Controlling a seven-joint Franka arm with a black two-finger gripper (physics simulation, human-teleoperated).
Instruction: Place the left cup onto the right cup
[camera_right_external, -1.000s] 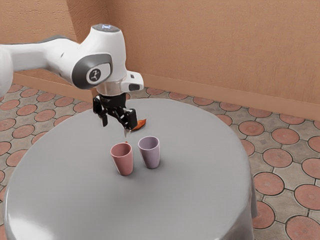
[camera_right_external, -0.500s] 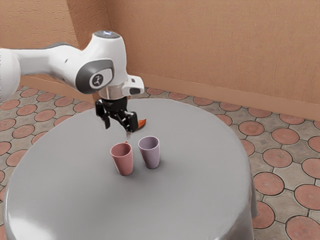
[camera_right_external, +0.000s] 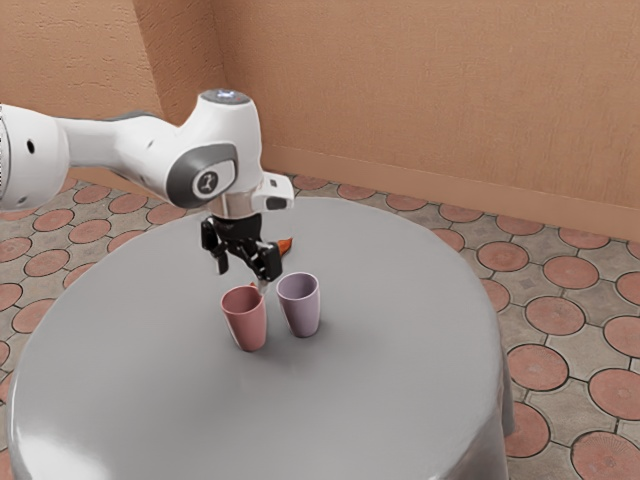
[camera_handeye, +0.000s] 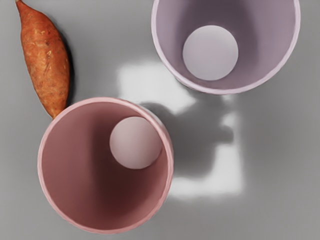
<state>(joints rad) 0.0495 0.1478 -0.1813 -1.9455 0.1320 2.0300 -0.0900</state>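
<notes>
hovering wide open over the untouched pink plastic cup, the black gripper leaves grasping and stacking onto the lilac cup undone.

I work at a round grey counter whose smooth top carries pale patches of reflected light. All around the counter lies a floor of round terracotta tiles set in grey grout. Behind the counter stand rough orange-tan plaster walls, with a darker baseboard along their foot.
</notes>
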